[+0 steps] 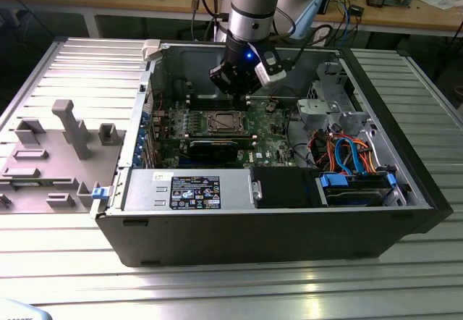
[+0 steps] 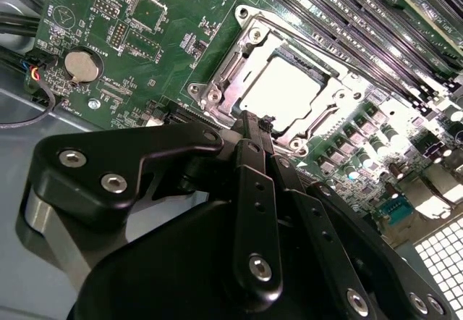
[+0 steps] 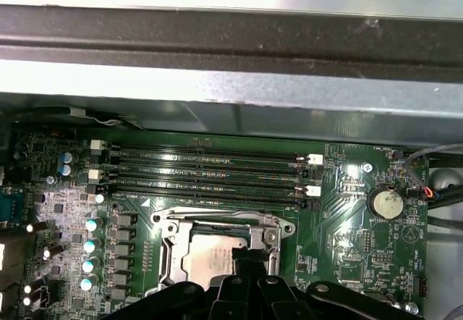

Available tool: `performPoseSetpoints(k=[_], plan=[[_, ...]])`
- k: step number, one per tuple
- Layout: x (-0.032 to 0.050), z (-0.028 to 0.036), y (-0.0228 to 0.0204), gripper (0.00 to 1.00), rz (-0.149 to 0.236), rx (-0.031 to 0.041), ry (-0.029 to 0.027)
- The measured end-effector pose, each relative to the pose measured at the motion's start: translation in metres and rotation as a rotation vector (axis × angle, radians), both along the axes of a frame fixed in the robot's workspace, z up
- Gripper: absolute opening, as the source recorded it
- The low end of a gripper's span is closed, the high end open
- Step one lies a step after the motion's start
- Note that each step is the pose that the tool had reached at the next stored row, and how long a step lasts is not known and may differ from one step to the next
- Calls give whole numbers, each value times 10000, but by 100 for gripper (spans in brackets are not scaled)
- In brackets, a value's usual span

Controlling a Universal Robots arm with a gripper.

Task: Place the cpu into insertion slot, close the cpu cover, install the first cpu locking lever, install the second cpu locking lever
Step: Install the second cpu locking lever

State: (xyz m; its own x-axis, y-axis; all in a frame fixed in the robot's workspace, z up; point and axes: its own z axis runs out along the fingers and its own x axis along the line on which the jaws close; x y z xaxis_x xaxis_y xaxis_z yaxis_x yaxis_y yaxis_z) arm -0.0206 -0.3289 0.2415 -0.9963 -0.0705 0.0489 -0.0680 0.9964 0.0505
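The cpu [image 2: 278, 88] lies flat in the insertion slot [image 2: 217, 81], its pale metal top facing up. The silvery cpu cover [image 2: 329, 92] lies down around it like a frame. My gripper [image 2: 251, 119] is shut with nothing between its black fingers, and their tips sit at the socket's edge beside the cpu. In the first wrist view the gripper [image 3: 249, 256] overlaps one corner of the cpu [image 3: 206, 262]. In the exterior view the gripper [image 1: 235, 92] hangs inside the open computer case just behind the cpu [image 1: 221, 122]. I cannot tell how the locking levers stand.
Long black memory slots [image 3: 210, 171] run beside the socket, and the case wall [image 3: 217, 88] rises close behind them. A coin cell [image 2: 79, 65] sits on the green board. A power-supply box [image 1: 184, 190] and cables [image 1: 347, 153] fill the case front. A grey fixture [image 1: 58, 153] lies at the exterior view's left.
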Motion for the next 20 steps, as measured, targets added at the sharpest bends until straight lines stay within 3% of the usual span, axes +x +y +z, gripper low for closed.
performPoseSetpoints(k=[20], plan=[[0,-2,-112,11,0,2,-1]])
